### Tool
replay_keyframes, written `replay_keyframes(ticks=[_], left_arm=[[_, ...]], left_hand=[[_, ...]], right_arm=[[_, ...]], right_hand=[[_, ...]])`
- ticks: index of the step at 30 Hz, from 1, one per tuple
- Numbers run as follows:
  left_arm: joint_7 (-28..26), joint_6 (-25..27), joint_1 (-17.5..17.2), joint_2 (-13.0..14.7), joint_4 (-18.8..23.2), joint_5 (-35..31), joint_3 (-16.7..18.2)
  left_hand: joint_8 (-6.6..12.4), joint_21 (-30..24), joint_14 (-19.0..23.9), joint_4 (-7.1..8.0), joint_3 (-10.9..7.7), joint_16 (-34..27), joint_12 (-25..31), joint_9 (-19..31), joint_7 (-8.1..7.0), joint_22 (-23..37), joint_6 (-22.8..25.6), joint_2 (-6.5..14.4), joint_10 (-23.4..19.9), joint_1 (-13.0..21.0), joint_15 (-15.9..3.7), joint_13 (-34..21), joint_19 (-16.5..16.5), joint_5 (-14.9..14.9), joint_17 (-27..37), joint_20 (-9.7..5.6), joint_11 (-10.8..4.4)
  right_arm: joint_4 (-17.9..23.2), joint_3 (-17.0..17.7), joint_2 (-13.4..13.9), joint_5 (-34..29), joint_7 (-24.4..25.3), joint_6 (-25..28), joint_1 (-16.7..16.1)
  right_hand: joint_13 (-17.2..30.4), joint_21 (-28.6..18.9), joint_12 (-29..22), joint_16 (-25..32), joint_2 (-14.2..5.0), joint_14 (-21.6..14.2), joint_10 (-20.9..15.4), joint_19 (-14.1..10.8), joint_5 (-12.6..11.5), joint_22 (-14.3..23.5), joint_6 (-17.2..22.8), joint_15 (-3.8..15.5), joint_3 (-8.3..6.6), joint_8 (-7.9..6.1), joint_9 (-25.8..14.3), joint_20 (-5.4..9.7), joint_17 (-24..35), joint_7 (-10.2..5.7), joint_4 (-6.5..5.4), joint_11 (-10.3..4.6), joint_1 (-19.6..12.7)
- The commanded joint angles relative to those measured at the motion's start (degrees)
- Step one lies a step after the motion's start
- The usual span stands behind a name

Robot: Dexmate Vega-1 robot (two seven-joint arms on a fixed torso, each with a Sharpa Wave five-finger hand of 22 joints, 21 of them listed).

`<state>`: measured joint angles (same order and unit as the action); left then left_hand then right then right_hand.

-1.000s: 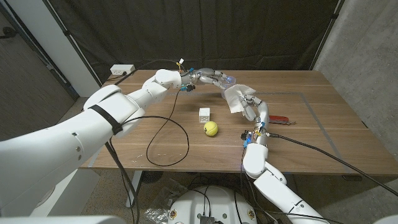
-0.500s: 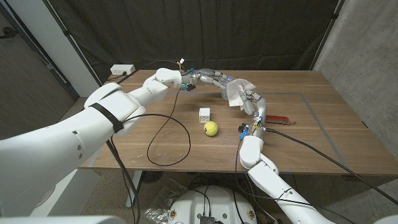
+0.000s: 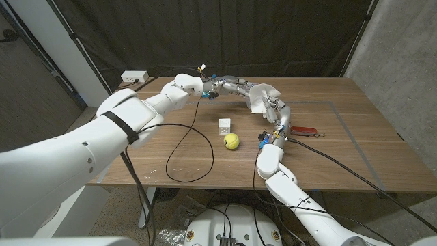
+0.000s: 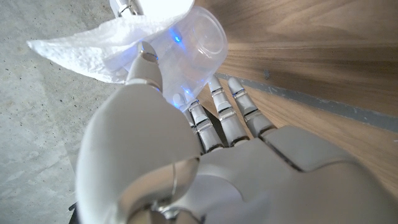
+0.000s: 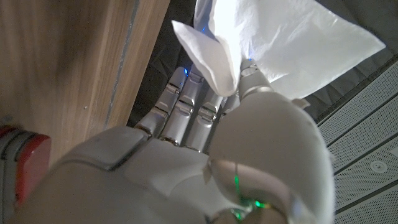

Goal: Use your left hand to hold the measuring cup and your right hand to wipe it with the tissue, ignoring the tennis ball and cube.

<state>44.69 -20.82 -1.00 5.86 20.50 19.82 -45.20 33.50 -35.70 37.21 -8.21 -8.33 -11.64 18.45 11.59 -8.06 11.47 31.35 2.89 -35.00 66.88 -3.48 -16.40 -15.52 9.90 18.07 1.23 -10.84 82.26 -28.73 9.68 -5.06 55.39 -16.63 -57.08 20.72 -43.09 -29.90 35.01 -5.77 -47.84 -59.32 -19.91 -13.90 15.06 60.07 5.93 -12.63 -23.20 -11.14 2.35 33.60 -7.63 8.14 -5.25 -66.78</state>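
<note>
left hand [image 3: 232, 86] is gripping the cup [image 4: 198, 42] between thumb and fingers, right hand [image 3: 275, 109] is pinching the tissue [image 3: 260, 96] against it at the fingertips; risk: a hard wipe may be levering the cup loose or slipping the tissue.

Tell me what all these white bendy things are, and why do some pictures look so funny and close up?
Those are a robot's two arms, each ending in a hand. The wide picture comes from a camera on the robot's head, looking down at a wooden table. The two close-up pictures come from cameras on its wrists, so each looks along the palm of a hand. The left hand holds a clear measuring cup. The right hand holds a white tissue against the cup. On the table lie a yellow-green tennis ball, a small white cube, a red pocket knife, and a black cable.
</note>
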Motion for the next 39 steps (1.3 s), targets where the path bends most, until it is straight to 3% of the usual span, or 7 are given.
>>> replay_keyframes(ticks=[1, 17, 39], left_arm=[[0.41, 3.44, 0.2, -0.92, -0.16, 1.2, 0.47], [-0.63, 3.46, 0.82, -0.34, -0.2, 1.94, 1.09], [3.36, 2.83, 1.07, -0.56, -0.25, 3.42, 3.35]], left_hand=[[0.5, -0.4, -0.32, 1.97, -2.47, 0.06, 0.26, 0.1, 0.45, 0.0, 1.45, 2.79, -0.6, -2.65, -7.47, -0.09, 0.29, 0.38, 0.18, -0.06, 0.14], [0.36, -0.66, -0.23, 1.97, -2.57, -0.14, 0.17, -0.18, 0.65, -0.02, 1.7, 2.69, -0.85, -2.87, -7.75, -0.03, 0.35, 0.4, 0.26, -0.17, 0.24], [0.08, -1.02, -0.2, 2.03, -2.73, -0.25, 0.03, -0.35, 0.53, -0.03, 1.72, 2.65, -1.08, -3.21, -7.67, 0.02, 0.46, 0.42, 0.34, -0.22, 0.25]], right_arm=[[-2.81, -1.25, -1.03, -0.89, 1.62, -0.15, 2.39], [-1.87, -1.95, 0.2, -0.9, 1.81, 3.9, 1.62], [-4.4, -3.17, 1.33, 0.12, 2.47, 9.15, 2.99]], right_hand=[[0.26, -0.42, -0.16, 0.57, -0.72, -0.51, -0.13, -0.05, 0.09, 0.2, 2.4, 7.02, 0.09, -1.26, -2.99, 0.74, 0.15, 2.33, -0.15, 0.09, -0.06], [0.48, -1.3, -0.1, 0.64, -0.71, -0.66, -0.43, 0.09, 0.17, 0.37, 2.47, 7.04, 0.13, -1.43, -2.96, 0.65, 0.12, 2.59, -0.04, 0.24, -0.26], [0.79, -2.59, 0.12, 0.75, -0.89, -0.9, -0.59, 0.34, 0.36, 0.52, 2.41, 6.96, 0.19, -1.63, -3.01, 0.65, 0.02, 2.74, -0.06, 0.4, -0.39]])
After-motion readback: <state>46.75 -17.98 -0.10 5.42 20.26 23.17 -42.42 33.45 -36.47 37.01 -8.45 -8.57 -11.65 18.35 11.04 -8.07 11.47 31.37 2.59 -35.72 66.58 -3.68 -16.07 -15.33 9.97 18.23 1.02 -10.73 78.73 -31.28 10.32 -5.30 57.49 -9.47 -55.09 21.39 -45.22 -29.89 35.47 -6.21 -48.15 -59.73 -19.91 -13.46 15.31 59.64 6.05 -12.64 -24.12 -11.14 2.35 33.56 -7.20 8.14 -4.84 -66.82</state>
